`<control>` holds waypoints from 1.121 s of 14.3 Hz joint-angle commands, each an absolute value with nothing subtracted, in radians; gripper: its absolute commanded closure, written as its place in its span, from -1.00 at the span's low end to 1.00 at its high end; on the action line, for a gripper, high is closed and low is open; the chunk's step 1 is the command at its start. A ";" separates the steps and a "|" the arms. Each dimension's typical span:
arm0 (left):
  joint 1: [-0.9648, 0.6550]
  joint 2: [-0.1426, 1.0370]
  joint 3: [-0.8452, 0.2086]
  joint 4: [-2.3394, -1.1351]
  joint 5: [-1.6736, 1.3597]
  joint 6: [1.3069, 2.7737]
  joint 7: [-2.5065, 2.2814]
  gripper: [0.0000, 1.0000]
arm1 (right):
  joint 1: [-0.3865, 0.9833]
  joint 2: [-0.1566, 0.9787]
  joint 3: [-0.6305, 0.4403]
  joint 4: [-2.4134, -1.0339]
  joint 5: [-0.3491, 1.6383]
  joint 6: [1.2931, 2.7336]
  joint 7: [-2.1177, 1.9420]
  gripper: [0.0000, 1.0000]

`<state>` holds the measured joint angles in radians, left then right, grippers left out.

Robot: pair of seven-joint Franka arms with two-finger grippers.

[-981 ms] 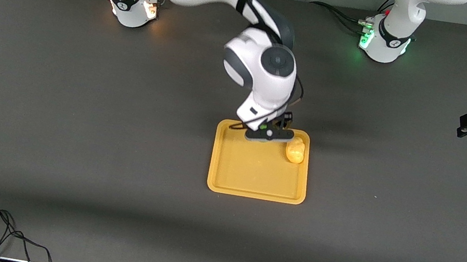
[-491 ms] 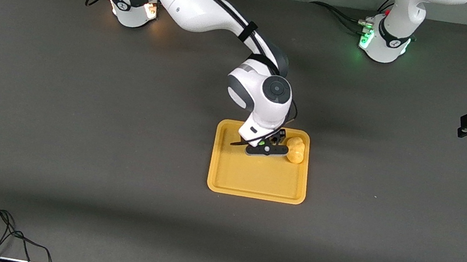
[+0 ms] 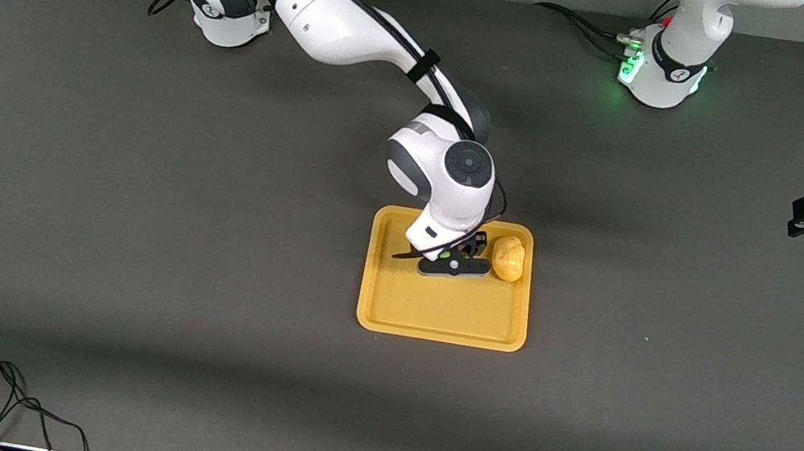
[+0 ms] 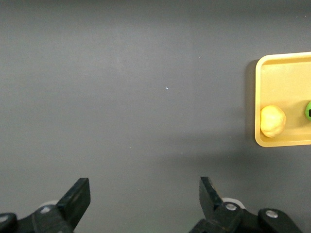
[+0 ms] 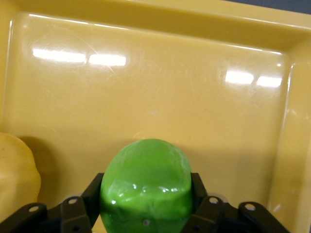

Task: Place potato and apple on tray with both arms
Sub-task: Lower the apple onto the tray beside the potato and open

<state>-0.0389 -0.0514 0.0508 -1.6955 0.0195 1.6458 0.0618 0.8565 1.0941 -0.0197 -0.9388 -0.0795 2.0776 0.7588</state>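
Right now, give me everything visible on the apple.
The apple is small, round, bright green and glossy, plastic-looking, with faint wrinkles in its skin. The right gripper is shut on its sides, holding it low over the tray floor; whether it touches the tray cannot be told. The potato lies on the tray beside it, apart from it.

Apple (image 3: 448, 254) mostly hidden under right arm; potato (image 5: 17, 179) cut by edge.

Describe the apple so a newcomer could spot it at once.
Find the orange-yellow tray in the middle of the dark table. Over it, the right gripper has its jaws shut on the apple. It is round and bright green, unlike the lumpy yellow potato lying beside it on the tray.
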 commanded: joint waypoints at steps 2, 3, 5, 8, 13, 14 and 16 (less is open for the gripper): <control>-0.044 -0.058 0.057 -1.703 0.025 1.649 0.074 -1.00 | 0.857 1.120 -0.020 -0.900 -0.094 2.085 0.770 0.11; -0.044 -0.058 0.057 -1.703 0.025 1.649 0.074 -1.00 | 0.856 1.121 -0.020 -0.902 -0.094 2.095 0.772 -0.04; -0.044 -0.058 0.057 -1.703 0.025 1.651 0.074 -1.00 | 0.856 1.131 -0.021 -0.902 -0.094 2.100 0.775 -0.32; -0.046 -0.058 0.057 -1.703 0.025 1.651 0.074 -1.00 | 0.856 1.131 -0.021 -0.902 -0.094 2.100 0.775 -0.74; -0.046 -0.058 0.058 -1.704 0.025 1.651 0.069 -1.00 | 0.857 1.082 -0.038 -0.899 -0.095 2.053 0.767 -1.00; -0.048 -0.058 0.057 -1.703 0.025 1.651 0.068 -1.00 | 0.856 1.057 -0.040 -0.897 -0.095 2.018 0.765 -1.00; -0.048 -0.058 0.057 -1.703 0.025 1.651 0.067 -1.00 | 0.856 0.991 -0.041 -0.897 -0.094 1.936 0.765 -1.00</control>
<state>-0.0390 -0.0513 0.0508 -1.6960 0.0195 1.6460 0.0618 0.8547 1.0698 -0.0394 -0.8892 -0.0811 2.0215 0.7588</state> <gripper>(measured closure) 0.000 0.000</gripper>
